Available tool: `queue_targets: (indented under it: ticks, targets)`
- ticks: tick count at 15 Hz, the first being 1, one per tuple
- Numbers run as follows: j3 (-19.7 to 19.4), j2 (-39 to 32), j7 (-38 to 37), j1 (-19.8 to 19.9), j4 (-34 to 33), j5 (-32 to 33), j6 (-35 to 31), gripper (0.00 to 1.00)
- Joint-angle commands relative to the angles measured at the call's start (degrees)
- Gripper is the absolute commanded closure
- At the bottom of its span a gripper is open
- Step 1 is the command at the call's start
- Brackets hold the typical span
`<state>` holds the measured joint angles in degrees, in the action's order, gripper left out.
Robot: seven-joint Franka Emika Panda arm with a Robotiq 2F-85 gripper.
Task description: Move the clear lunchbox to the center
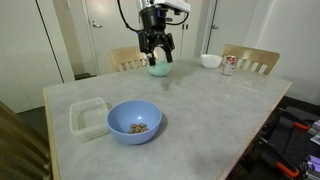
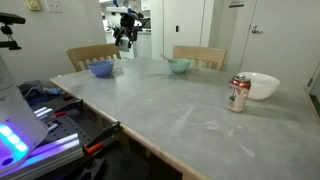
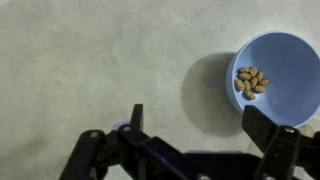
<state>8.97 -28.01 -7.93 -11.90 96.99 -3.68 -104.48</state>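
The clear lunchbox (image 1: 88, 117) is a shallow translucent square container near the table's front left corner, right beside the large blue bowl (image 1: 134, 121). My gripper (image 1: 158, 56) hangs open and empty high over the middle-far part of the grey speckled tabletop (image 1: 200, 100), well away from the lunchbox. In the wrist view the open fingers (image 3: 200, 128) frame bare tabletop, with the blue bowl (image 3: 280, 75) of nuts at the right. The lunchbox is partly in the wrist view, at the lower right, and I cannot make it out in the exterior view that shows the gripper (image 2: 125, 38) far off.
A small teal bowl (image 1: 158, 69) stands at the far side, a white bowl (image 1: 210, 61) and a drink can (image 1: 229, 65) at the far right corner. Wooden chairs (image 1: 250, 58) stand behind the table. The can (image 2: 238, 94) and white bowl (image 2: 262, 86) are nearest in an exterior view.
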Motion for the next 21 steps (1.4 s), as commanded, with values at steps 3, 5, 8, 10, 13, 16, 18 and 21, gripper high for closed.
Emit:
queue_targets:
  ticks: [3,5,8,10,13,16,18,21]
  targets:
    - [-0.8,-5.4,-12.4,-6.5,-7.0,3.3,-1.1,0.0]
    - [-0.9,-8.8,-15.5,-8.3,-10.5,3.2,-2.9,0.0]
    - [-0.3,-14.2,-16.9,-9.3,-15.5,0.8,-5.1,0.0]
    - [-0.5,-17.6,-17.1,-10.5,-19.2,0.9,-5.9,0.0]
    - [-0.6,-22.0,-17.0,-12.1,-24.7,1.5,-5.0,0.0]
    - [-0.6,-25.9,-16.4,-13.7,-30.0,1.8,-4.2,0.0]
    - [-0.5,-28.2,-16.2,-14.6,-33.5,1.7,-3.8,0.0]
    - [-0.6,-31.0,-16.1,-15.3,-37.2,1.4,-3.9,0.0]
